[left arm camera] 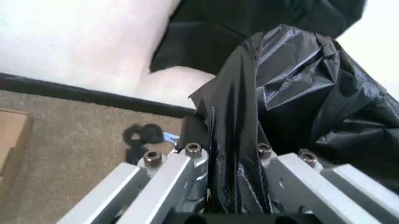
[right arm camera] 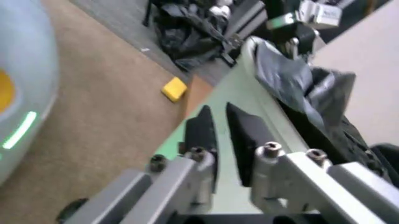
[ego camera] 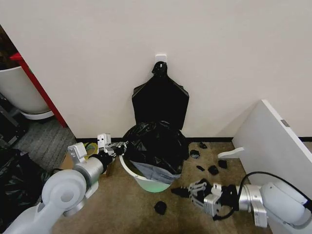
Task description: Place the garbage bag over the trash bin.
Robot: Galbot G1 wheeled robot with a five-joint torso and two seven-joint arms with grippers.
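Garbage bag point(ego camera: 157, 144) draped over the trash bin point(ego camera: 146, 181) by the far wall; left gripper point(ego camera: 118, 147) clamped on the bag's left edge; right gripper point(ego camera: 179, 192), fingers narrowly apart, empty, near the bin's right base

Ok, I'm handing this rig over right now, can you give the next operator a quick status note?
Left gripper: shut on the garbage bag, holding a gathered fold at the left side of the trash bin.
Right gripper: fingers slightly apart, holding nothing, low by the bin's right side.
Bin stands on the carpet by the wall, below the hanging bundle of black bags.
Done: bag lies over the bin's top and rear rim.
Left: the front rim is uncovered; pull the bag's edge around it and settle it.
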